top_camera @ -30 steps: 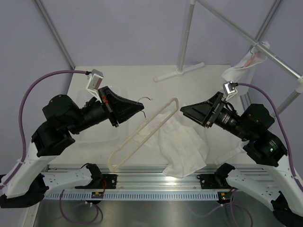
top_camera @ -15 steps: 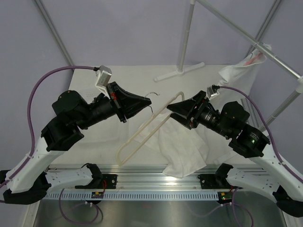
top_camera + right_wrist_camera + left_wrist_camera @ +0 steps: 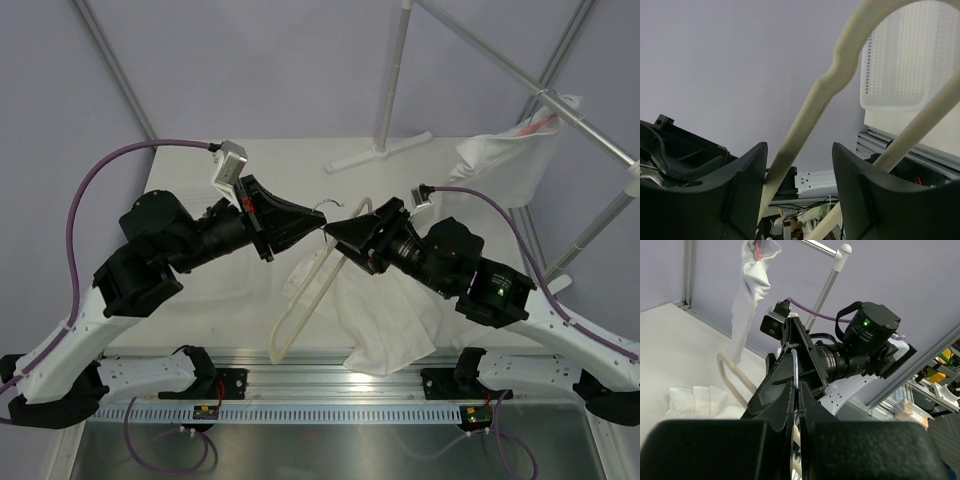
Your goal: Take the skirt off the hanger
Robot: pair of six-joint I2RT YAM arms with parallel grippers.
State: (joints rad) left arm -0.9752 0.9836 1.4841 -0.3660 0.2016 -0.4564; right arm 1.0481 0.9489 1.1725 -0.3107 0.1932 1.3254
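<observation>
Your left gripper [image 3: 796, 385] is clenched on the thin metal hook [image 3: 795, 365] of the cream plastic loop hanger [image 3: 807, 117] and holds it up off the white table [image 3: 450, 190]. Your right gripper [image 3: 338, 232] is tip to tip with the left one. Its jaws are apart and straddle one bar of the hanger just under the hook, with nothing pinched yet. The hanger's long axis slants from that high hook end down toward the near-left table edge. The white cloth skirt [image 3: 395, 310] lies crumpled on the table, below and to the near side of the right gripper, so the right arm is nearer to it. The hanger's low end sits just beside the skirt's left edge; you can't tell whether any cloth is caught on the bar. My read: the next move is to close the right gripper on the hanger, then let go with the left. Another white cloth [image 3: 510, 155] hangs from the metal rail at far right, well apart. A white perforated panel [image 3: 900, 60] shows in the right wrist view; you can't tell if it's a basket, and no contents are visible
</observation>
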